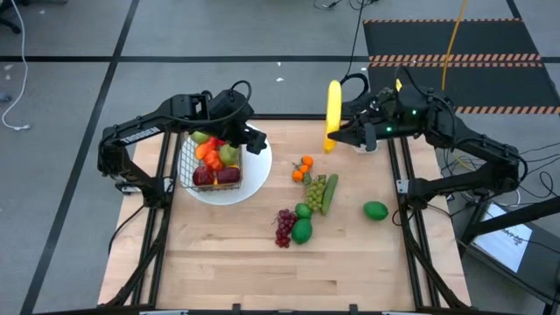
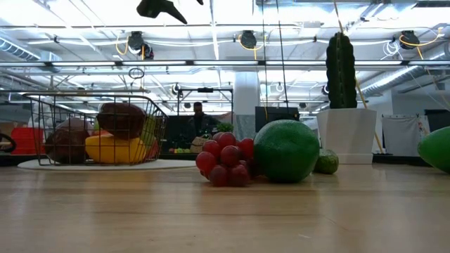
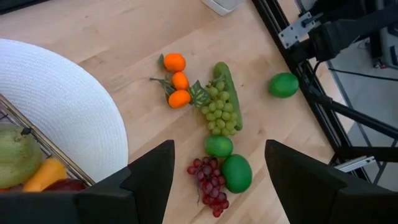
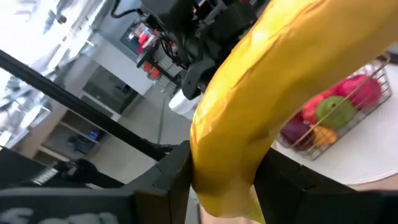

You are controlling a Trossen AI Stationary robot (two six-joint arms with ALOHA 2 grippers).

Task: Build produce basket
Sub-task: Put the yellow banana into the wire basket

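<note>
Tabletop [image 1: 219, 254] carries plate [image 1: 254, 175] and part-filled basket [image 1: 188, 162], left hand [image 1: 254, 140] spread empty above; right hand [image 1: 337, 131] clamps banana [image 1: 333, 109] aloft, best lowered flat into basket, clear of left hand.

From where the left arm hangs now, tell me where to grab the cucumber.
Grip the cucumber across its bare upper half, coming straight down. It lies flat and slim; green grapes press against one long side, so set the fingers clear of them. This is a judgement.
</note>
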